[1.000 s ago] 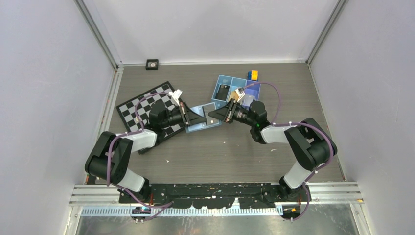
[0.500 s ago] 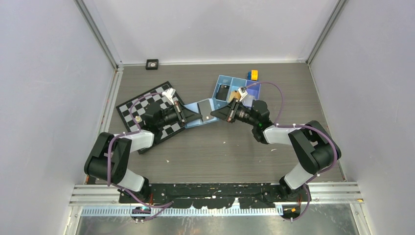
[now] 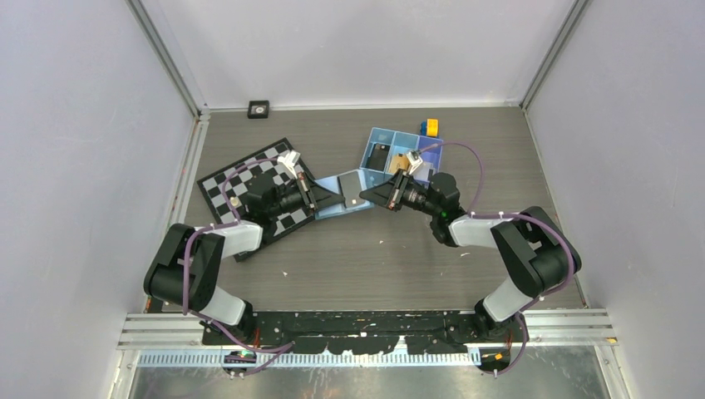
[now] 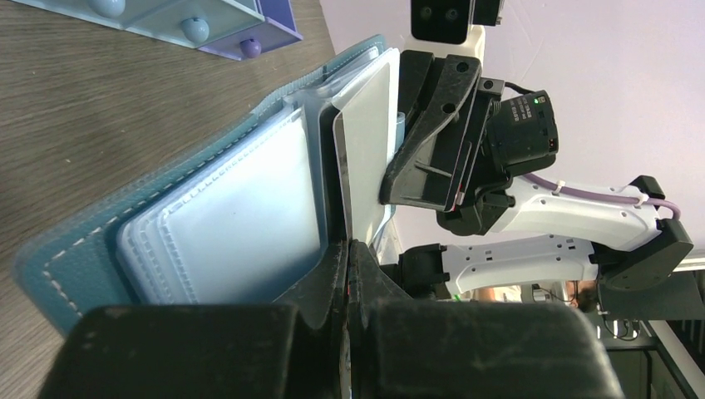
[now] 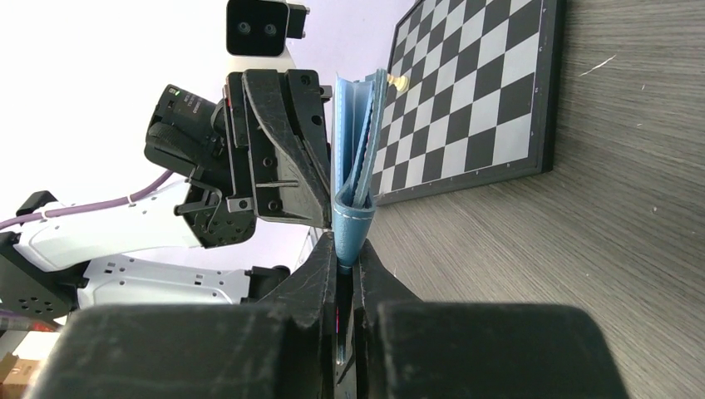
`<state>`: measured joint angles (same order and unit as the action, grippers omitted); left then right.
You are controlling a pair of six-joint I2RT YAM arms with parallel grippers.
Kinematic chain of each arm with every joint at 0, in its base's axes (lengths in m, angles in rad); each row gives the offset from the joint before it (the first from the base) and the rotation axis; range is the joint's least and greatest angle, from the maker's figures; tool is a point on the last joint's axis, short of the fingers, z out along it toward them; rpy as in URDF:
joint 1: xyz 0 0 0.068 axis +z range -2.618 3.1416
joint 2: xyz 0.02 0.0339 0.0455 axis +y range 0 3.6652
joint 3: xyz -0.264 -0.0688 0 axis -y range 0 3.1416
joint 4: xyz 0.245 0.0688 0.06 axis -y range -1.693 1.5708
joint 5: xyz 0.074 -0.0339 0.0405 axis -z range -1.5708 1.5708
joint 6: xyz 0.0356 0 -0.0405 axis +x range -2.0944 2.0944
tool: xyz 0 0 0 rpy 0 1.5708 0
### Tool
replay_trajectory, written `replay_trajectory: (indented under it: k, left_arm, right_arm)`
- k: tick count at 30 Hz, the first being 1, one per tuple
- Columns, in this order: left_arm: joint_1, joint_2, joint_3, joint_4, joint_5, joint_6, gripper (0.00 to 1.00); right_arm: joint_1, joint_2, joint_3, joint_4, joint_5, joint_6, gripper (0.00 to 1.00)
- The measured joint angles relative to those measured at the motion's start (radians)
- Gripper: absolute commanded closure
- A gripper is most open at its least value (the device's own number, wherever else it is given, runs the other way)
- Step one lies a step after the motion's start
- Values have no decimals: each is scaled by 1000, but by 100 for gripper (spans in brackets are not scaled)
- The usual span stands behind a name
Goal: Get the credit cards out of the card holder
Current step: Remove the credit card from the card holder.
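Held roughly flat and spread open like a book at mid-table: the card holder (image 4: 208,224), caught between both arms. It is clear of the table (image 3: 374,258).

Pinched from one side by the left gripper (image 4: 348,253), clenched tight on an inner layer near the spine. Cannot tell exactly which layer.

Nipped from the other side by the right gripper (image 5: 347,262), closed down onto the blue leather edge of the far panel, with nothing else between the fingers.

Tucked in the holder, between the clear sleeves and that far panel: a silvery grey card (image 4: 366,133), its upper part showing above the pocket. Not yet out.

Just beyond on the left, under that arm: a chessboard (image 3: 220,187), no part of the job.

Further back on the right: a blue three-compartment tray (image 3: 370,143), with a black card (image 3: 379,155) lying in its left section and an orange-tan card (image 3: 401,160) in the middle one. Third section partly hidden by the right wrist, so contents unclear.

Behind the tray: a small yellow block (image 3: 431,126).

By this reading, two of three cards out and dropped in the tray, one left. Probably calls for keeping the left grip firm while shifting the right grip from leather to the exposed card, then pulling it straight out.
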<state>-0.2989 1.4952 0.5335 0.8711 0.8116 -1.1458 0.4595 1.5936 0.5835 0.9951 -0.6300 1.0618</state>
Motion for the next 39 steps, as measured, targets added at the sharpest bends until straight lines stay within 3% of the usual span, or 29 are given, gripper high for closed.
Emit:
replay_trajectory:
  k: [19, 23, 27, 39]
  left_arm:
    - [19, 2, 0, -15, -18, 1, 100]
    - [19, 2, 0, -13, -18, 0, 75]
    - [19, 8, 0, 8, -14, -11, 65]
    - [19, 41, 0, 84, -3, -58, 60]
  right_arm:
    - [-42, -16, -26, 28, 18, 23, 100]
    - [-42, -16, -26, 44, 13, 37, 100]
    - [-40, -16, -26, 53, 11, 43, 100]
    - [-16, -12, -26, 83, 10, 55, 99]
